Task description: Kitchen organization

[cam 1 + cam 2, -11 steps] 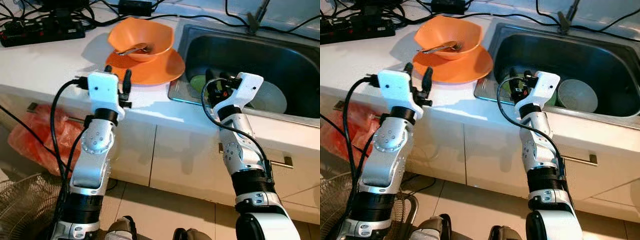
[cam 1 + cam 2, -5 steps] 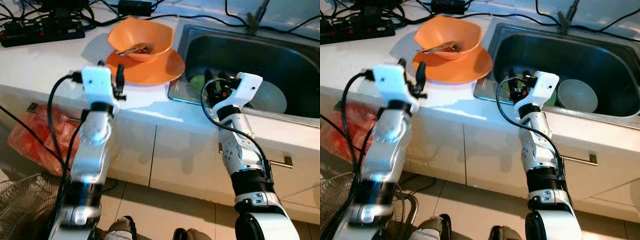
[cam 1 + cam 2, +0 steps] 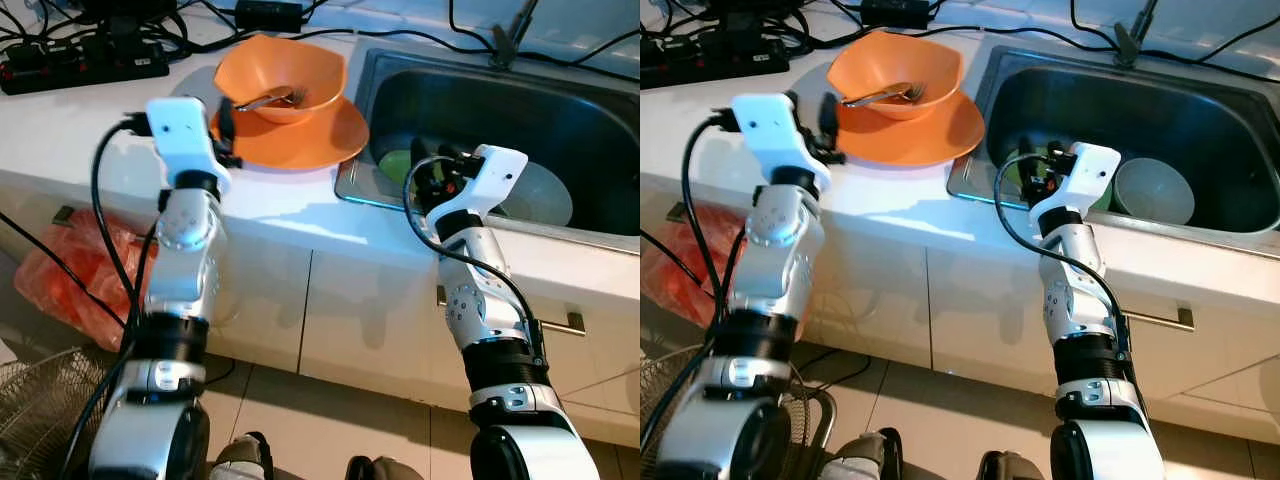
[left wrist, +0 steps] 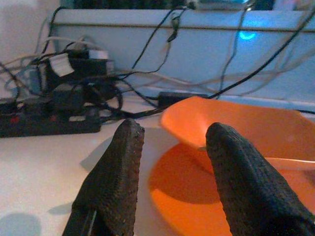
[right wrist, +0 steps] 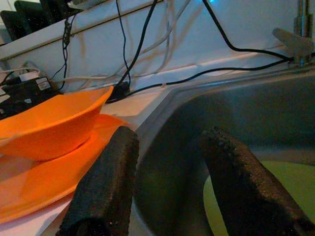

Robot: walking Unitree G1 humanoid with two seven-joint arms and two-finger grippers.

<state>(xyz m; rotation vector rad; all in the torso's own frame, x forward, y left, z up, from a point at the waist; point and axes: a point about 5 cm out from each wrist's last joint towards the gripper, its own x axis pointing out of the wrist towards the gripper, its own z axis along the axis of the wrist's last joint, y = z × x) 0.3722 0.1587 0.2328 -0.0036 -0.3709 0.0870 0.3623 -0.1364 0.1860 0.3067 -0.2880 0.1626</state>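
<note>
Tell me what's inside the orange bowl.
A metal utensil lies in the orange bowl, which sits on an orange plate. Its business end is hidden by the bowl's wall, as is any food.

Before me: white countertop (image 3: 80, 120) with steel sink (image 3: 500, 110), pale cabinet doors (image 3: 370, 330) below, tiled floor (image 3: 330, 420).

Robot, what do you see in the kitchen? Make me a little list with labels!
counter: white countertop with a black power strip and cables at the back
dishes: orange bowl standing on an orange plate, a metal utensil in the bowl
sink: steel sink holding a green dish and a pale bowl
left gripper: jaws open, at the plate's edge
right gripper: jaws open, above the sink's near edge
floor: orange bag
</note>
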